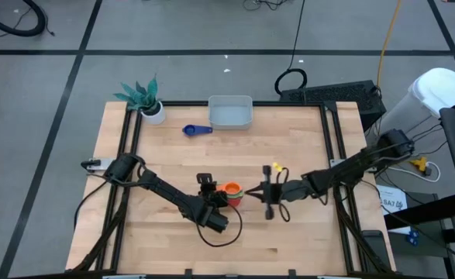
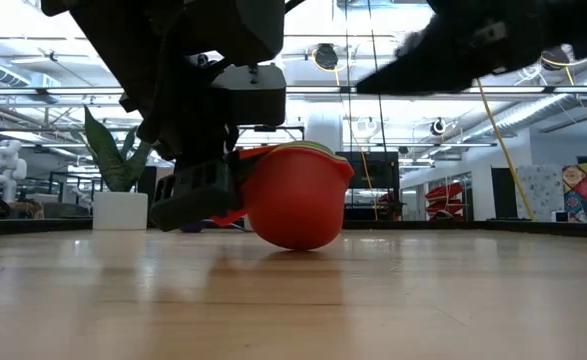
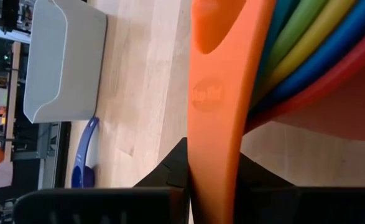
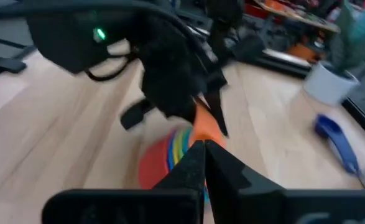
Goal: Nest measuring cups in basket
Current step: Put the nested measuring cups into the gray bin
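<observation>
The worktop (image 1: 305, 139) is seen as pale wood, visibly grained, with a soft satin sheen. The nested measuring cups (image 2: 295, 208) look like smooth glossy plastic, the basket (image 1: 230, 113) matt plastic. Both tools are finished in dull black, nothing shiny there.

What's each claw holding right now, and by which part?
Left claw grips the orange cup by its flat handle, with the cup stack nested in it. Right claw is shut on nothing.

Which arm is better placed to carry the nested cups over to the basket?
Left, probably. The left hand is already shut on the orange handle of the stacked cups; the right hand is shut, holding nothing. The basket is across the table.
</observation>
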